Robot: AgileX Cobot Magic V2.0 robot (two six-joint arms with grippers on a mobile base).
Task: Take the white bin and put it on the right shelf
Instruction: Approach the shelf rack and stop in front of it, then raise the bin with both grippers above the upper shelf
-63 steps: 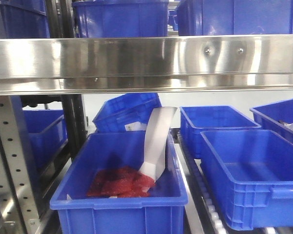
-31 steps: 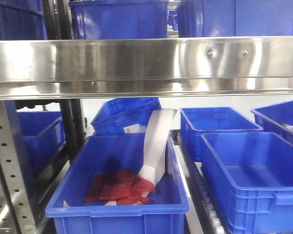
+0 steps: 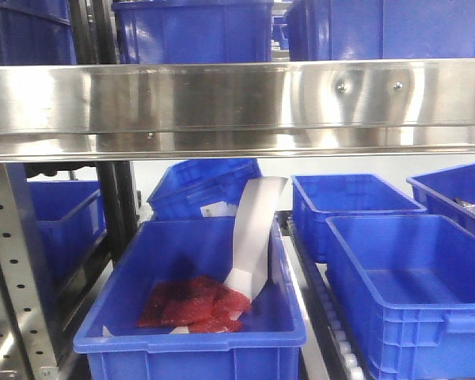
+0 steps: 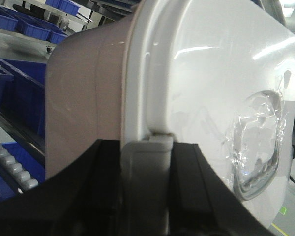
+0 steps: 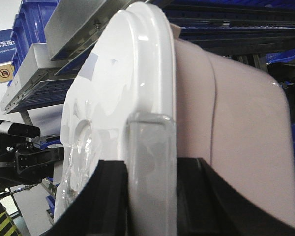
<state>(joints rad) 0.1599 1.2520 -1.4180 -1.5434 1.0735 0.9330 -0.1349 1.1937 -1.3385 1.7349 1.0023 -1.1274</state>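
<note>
Pinching the white bin (image 4: pixel 83 98) at a grey clasp (image 4: pixel 147 187) on its lid edge with the left gripper (image 4: pixel 147 152), closing black jaws on it from either side. Clamping the opposite end the same way with the right gripper (image 5: pixel 150 172), squeezing a clear clasp (image 5: pixel 150 142) there. Apparently holding the bin up between the two arms, so judging the grab as done. Facing, farther off, the right shelf (image 3: pixel 222 103) and its shiny front rail, with blue crates (image 3: pixel 190 32) standing on top and more below. Not finding the bin anywhere in the front view, nor on the shelf. Counting the raise to shelf height, the setting down and the release as remaining.
</note>
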